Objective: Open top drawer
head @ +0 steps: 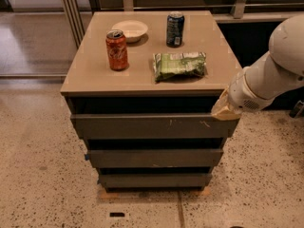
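Observation:
The top drawer is the widest dark grey-brown front, just under the tan cabinet top, with pale scratch marks right of centre. A dark gap shows above it. My gripper is at the drawer's upper right corner, at the end of a white arm coming in from the right. Its tan tip sits against the top right edge of the drawer front, by the gap.
On the cabinet top stand a red soda can, a dark can, a white bowl and a green snack bag. Two narrower drawer fronts lie below. Speckled floor surrounds the cabinet.

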`<state>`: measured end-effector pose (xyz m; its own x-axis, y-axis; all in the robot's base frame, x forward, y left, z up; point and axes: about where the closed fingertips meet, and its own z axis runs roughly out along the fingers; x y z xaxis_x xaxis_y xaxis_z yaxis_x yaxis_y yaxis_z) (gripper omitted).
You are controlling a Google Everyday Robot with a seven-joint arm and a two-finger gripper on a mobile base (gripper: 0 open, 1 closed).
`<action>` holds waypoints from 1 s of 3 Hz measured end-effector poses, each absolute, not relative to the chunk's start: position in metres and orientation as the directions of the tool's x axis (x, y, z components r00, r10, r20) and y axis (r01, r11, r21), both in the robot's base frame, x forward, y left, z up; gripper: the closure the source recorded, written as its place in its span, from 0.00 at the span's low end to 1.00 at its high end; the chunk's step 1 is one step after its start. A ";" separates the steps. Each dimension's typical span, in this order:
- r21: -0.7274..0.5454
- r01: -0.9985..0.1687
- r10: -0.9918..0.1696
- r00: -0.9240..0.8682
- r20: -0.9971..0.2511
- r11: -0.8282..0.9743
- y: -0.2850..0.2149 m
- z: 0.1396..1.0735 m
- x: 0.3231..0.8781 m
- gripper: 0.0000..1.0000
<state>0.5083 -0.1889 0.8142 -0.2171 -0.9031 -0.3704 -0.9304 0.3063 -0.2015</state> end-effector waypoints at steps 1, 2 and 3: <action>-0.202 -0.930 -0.903 -0.217 -0.370 0.306 -0.189 0.814 0.508 1.00; -0.237 -0.922 -0.904 -0.203 -0.377 0.306 -0.193 0.795 0.509 1.00; -0.254 -0.915 -0.893 -0.195 -0.407 0.315 -0.191 0.761 0.511 0.81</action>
<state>0.5113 -0.1905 0.7612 -0.1945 -0.8926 -0.4068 -0.9146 0.3150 -0.2537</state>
